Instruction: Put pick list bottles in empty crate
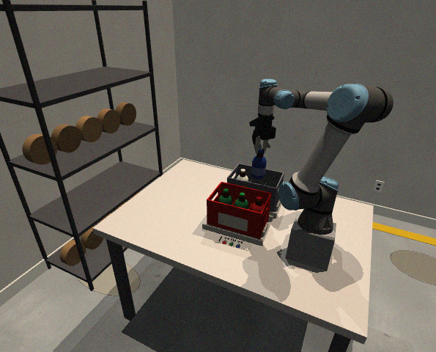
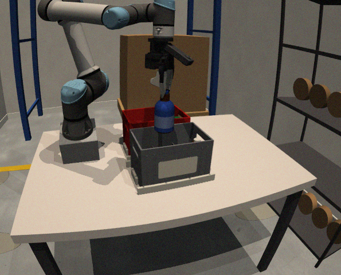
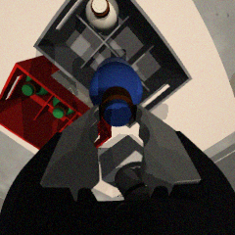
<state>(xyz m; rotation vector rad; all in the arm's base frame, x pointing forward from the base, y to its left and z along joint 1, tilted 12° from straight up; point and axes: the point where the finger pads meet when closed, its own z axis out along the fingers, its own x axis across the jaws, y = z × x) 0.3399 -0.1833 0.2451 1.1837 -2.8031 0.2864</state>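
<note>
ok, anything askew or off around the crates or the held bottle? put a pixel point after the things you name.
Nothing stands out. The blue bottle (image 1: 259,166) (image 2: 164,118) (image 3: 116,80) hangs upright from the tool (image 1: 261,145) (image 2: 165,93) (image 3: 117,106) over the grey crate (image 1: 256,184) (image 2: 176,148) (image 3: 171,59); the red crate (image 1: 234,218) (image 2: 140,117) (image 3: 36,66) stands level. No spill or damage visible.

So we've got plain grey walls, a concrete floor with yellow tape, and a black-framed shelf holding round brown discs.

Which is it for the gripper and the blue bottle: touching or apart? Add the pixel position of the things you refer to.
Touching: the exterior view shows the fingers of the gripper (image 1: 262,148) (image 2: 166,94) (image 3: 117,114) closed on the neck of the blue bottle (image 1: 259,166) (image 2: 164,113) (image 3: 116,80).
</note>
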